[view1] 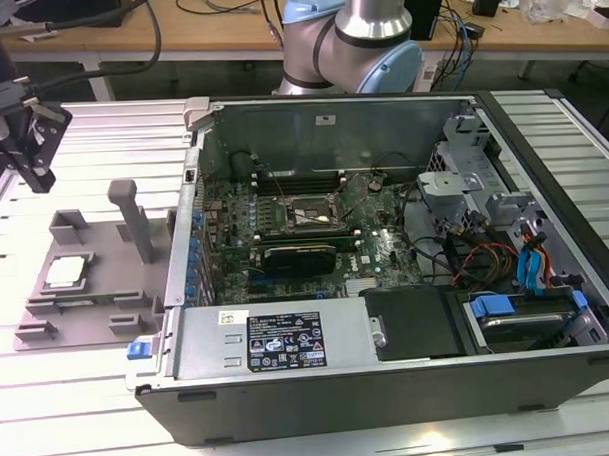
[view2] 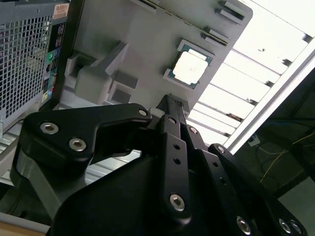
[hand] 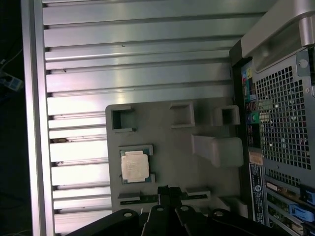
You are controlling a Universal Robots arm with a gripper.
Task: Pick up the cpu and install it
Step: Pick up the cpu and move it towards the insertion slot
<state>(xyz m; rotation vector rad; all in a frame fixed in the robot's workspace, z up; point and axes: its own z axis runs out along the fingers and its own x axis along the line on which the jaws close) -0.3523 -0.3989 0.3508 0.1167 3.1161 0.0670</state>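
Observation:
The cpu [view1: 68, 270] lies flat in a recess of the grey fixture tray [view1: 103, 257], silver top up, at the exterior view's left. Both wrist views look down on the cpu [view2: 190, 69] [hand: 134, 166] in the tray [view2: 142, 44] [hand: 172, 142]. My gripper [view1: 40, 175] hangs above the table beyond the tray, well clear of the chip. Its black fingertips meet at one point in both wrist views, gripper [view2: 170, 101] [hand: 166, 190] shut and holding nothing. The motherboard socket [view1: 306, 216] sits inside the open computer case.
The open computer case [view1: 389, 365] lies right beside the tray, its rear panel [hand: 280, 118] close to the tray's edge. An upright grey post [view1: 134, 222] rises from the tray. The arm's base [view1: 358, 36] stands behind the case. Slatted metal table [hand: 123, 59] surrounds the tray.

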